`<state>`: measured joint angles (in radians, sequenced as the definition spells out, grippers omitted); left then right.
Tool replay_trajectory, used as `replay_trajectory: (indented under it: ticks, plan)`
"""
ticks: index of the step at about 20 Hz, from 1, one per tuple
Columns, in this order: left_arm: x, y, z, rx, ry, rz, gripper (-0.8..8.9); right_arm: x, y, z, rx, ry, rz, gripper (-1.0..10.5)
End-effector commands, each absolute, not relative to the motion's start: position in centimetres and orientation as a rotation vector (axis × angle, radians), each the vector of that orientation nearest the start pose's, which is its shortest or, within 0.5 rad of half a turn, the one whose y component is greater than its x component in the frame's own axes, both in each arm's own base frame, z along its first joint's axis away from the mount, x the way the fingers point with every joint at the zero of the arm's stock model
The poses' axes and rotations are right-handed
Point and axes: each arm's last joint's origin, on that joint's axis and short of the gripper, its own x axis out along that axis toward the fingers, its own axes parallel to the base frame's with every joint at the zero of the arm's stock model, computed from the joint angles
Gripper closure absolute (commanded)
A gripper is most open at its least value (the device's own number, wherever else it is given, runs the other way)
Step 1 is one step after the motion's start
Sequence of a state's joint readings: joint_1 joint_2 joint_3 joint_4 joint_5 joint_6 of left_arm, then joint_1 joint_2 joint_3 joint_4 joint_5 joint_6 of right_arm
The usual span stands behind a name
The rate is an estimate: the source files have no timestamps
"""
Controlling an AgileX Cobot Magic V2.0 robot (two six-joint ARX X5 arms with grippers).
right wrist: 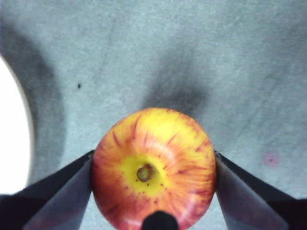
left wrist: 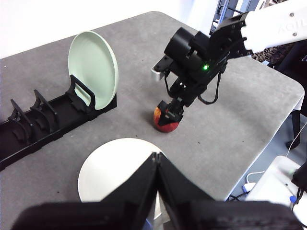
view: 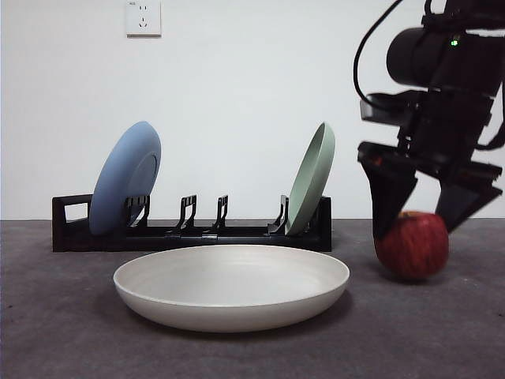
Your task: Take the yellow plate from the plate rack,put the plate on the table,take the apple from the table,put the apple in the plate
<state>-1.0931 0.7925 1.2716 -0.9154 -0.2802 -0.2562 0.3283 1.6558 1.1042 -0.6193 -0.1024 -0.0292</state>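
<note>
Your right gripper [view: 420,217] stood low over the round red apple with the orange-yellow stem patch [view: 412,245], one black jaw on each flank. In the right wrist view the jaws [right wrist: 153,172] sat against both sides of the fruit, at its 9 and 3 o'clock, stem dip facing the camera. Jaws read as closed on the apple, or just touching it. The apple still looked seated on the flat dark grey mottled table [view: 63,332], not lifted.

Out from there, at the apple's 9 o'clock in the front view: the wide, shallow, pale cream matte plate [view: 231,286], flat on the table, empty, near the apple but apart from it. Behind the plate, at its 12 o'clock, ran the long low black slotted rack [view: 189,229], with a blue plate [view: 126,188] leaning near the handle end and a pale green plate [view: 312,178] at the other.

Your left gripper [left wrist: 157,165] waited high above the table, jaws pressed together, holding nothing.

Step in hand, by my reading: plate placed, apple pick under way. Next you would need a firm grip, a clear lift above the raised rim, a carry toward 9 o'clock, and a gentle release at the plate's centre. A round fruit may roll.
</note>
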Motion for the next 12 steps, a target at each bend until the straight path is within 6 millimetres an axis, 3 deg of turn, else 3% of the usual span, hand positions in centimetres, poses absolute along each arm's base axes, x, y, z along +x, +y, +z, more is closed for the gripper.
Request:
replay_trajectory:
  ticks: [1,3,6,8,12]
  plan:
    - [5.8,-9.4,41.6,0.043,0.456,-0.743,8.22,30.2,11.5,23.8,-0.137,1.031,0.418,9.6]
    - [5.8,-9.4,41.6,0.047,0.454,-0.744,8.22,29.9,12.6,26.7,-0.129,0.943,0.473,9.6]
    - [5.8,-9.4,41.6,0.050,0.453,-0.745,8.22,29.2,15.1,29.2,-0.126,0.884,0.584,9.6]
    - [5.8,-9.4,41.6,0.053,0.453,-0.747,8.22,28.3,17.2,29.3,-0.153,0.865,0.648,9.6]
    - [5.7,-9.5,41.6,0.070,0.452,-0.775,8.22,26.9,21.0,27.6,-0.218,0.909,0.753,9.6]
